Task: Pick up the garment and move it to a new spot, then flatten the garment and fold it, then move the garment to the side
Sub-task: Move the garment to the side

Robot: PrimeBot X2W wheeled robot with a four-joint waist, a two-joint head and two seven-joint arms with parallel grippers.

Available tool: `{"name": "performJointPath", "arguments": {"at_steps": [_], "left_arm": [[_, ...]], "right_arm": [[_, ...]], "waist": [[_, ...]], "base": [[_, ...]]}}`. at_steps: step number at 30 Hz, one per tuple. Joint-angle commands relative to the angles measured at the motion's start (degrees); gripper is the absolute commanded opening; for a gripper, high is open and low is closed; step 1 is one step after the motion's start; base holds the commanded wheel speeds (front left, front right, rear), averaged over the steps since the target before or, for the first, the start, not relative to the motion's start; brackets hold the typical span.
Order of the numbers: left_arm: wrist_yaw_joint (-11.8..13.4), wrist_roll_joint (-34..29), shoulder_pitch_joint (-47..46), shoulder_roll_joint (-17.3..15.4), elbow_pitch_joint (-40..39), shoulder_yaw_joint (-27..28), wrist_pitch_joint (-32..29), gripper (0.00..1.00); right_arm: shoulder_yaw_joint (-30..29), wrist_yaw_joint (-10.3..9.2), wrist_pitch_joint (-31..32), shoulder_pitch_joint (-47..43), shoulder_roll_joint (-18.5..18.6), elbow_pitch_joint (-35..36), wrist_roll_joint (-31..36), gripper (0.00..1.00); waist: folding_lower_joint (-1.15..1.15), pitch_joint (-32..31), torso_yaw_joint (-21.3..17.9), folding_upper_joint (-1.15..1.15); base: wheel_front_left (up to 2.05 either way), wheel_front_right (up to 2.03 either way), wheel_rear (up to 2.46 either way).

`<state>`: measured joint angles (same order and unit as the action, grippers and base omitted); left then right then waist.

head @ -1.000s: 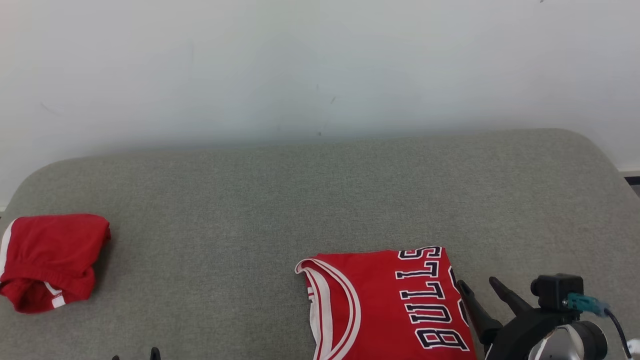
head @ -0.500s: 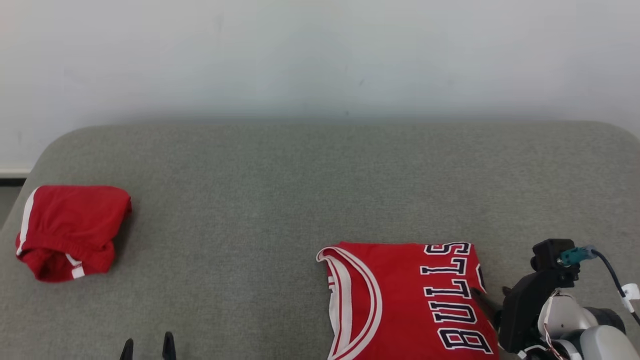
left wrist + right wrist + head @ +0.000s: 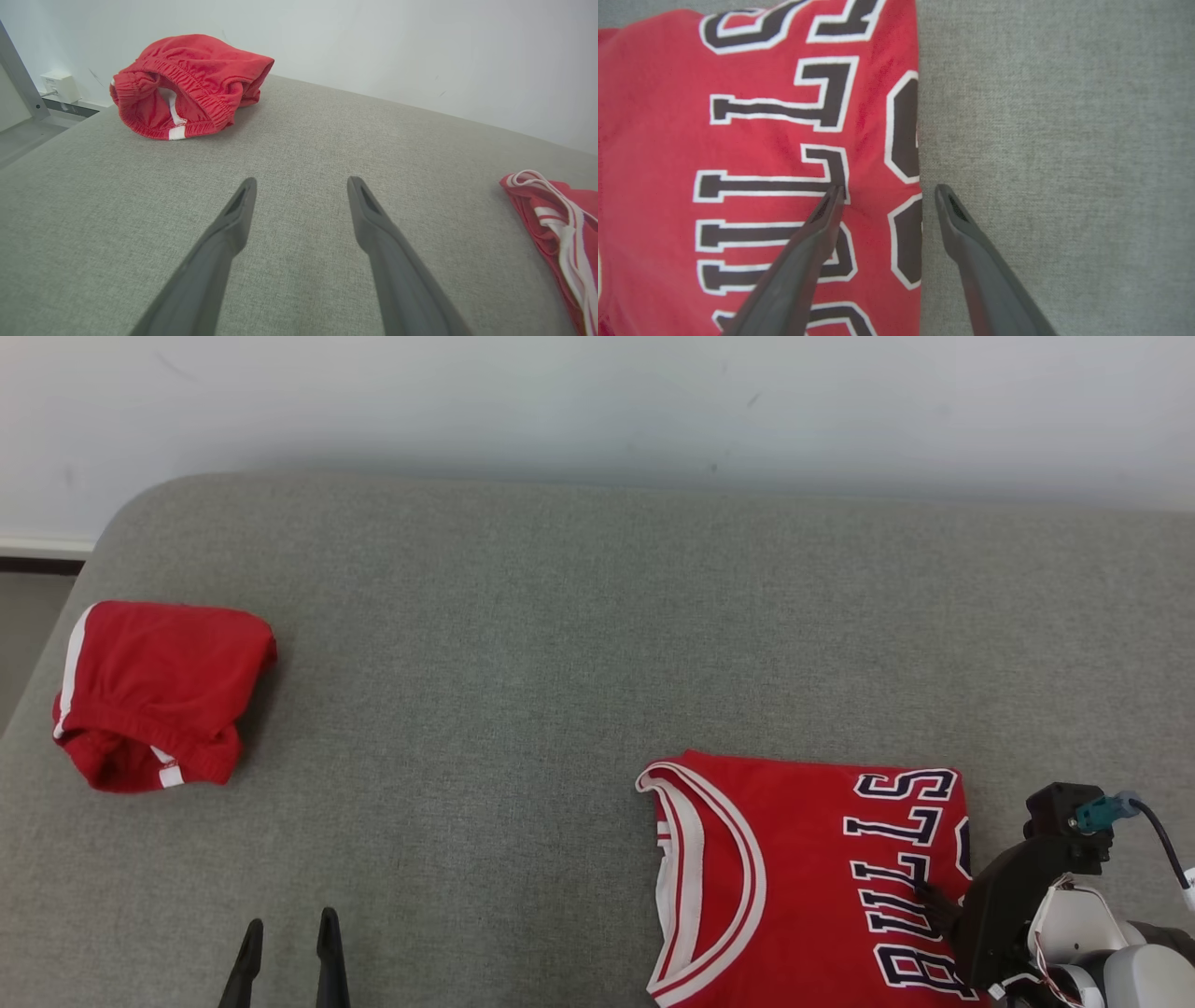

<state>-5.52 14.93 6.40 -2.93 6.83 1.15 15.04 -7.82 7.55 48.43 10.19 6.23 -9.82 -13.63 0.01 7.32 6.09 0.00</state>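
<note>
Red folded jersey (image 3: 803,868) with BULLS lettering lies at the near right edge of the grey upholstered cushion (image 3: 523,644). Right gripper (image 3: 887,193) stands wide open astride its side edge, left gripper (image 3: 301,184) open and empty. Folding looks done; next, pinch all layers and slide it aside.

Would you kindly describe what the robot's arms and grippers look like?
The left gripper and right gripper each have two long, tapering dark grey fingers. The right wrist carries a black camera block with a teal plug and black cable; its forearm is pale grey.
</note>
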Motion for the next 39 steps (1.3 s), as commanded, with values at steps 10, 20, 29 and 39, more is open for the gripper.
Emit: {"name": "performJointPath", "arguments": {"at_steps": [10, 20, 29, 39], "left_arm": [[0.09, 0.24, -2.89, 0.06, -0.32, -0.87, 0.18, 1.00], [0.42, -0.28, -3.85, 0.07, -2.38, -0.14, 0.18, 1.00], [0.76, -1.00, -5.80, 0.05, -5.00, -1.10, 0.18, 1.00], [-0.45, -4.96, -8.69, 0.05, -7.56, -0.99, 0.17, 1.00]], "right_arm": [[-0.25, -0.15, 1.53, -0.26, -1.76, -3.24, 1.52, 0.33], [9.10, -0.16, -2.40, 6.24, 5.51, -0.97, 1.77, 0.00], [15.21, -0.16, -4.39, 14.28, 10.88, -1.55, 1.00, 0.00], [15.88, -0.16, -9.37, 23.51, 16.83, -5.36, 2.20, 0.00]], "waist": [[-0.01, 3.41, 1.30, 0.00], [-0.01, 4.93, -2.21, 0.00], [-0.01, 7.13, -7.74, 0.00], [-0.01, 11.27, -14.70, 0.00]], "base": [[0.00, 0.00, 0.00], [0.00, 0.00, 0.00], [0.00, 0.00, 0.00], [0.00, 0.00, 0.00]]}}
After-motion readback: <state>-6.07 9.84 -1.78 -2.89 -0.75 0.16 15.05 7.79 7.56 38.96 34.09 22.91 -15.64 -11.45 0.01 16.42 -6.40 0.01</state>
